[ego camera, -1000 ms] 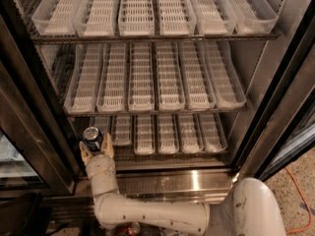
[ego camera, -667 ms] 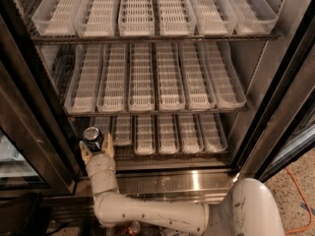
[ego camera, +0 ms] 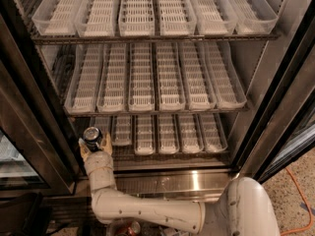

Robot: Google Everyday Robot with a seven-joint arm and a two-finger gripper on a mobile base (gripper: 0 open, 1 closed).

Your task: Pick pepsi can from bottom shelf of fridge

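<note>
The fridge (ego camera: 275,107) stands open in front of me, with three racks of clear slatted lane trays. On its bottom shelf (ego camera: 162,134), at the far left front, is the pepsi can (ego camera: 92,134), dark with a silver top. My gripper (ego camera: 93,144) reaches up from below and its cream fingers are open around the pepsi can on both sides. The can's lower body is hidden by the fingers. My white arm (ego camera: 142,210) curves from the lower right to the gripper.
The steel sill (ego camera: 187,181) runs under the bottom shelf. A black door frame (ego camera: 29,122) stands close on the left and another on the right (ego camera: 290,97). A red can (ego camera: 132,228) lies on the floor beneath the arm. An orange cable (ego camera: 301,195) crosses the speckled floor.
</note>
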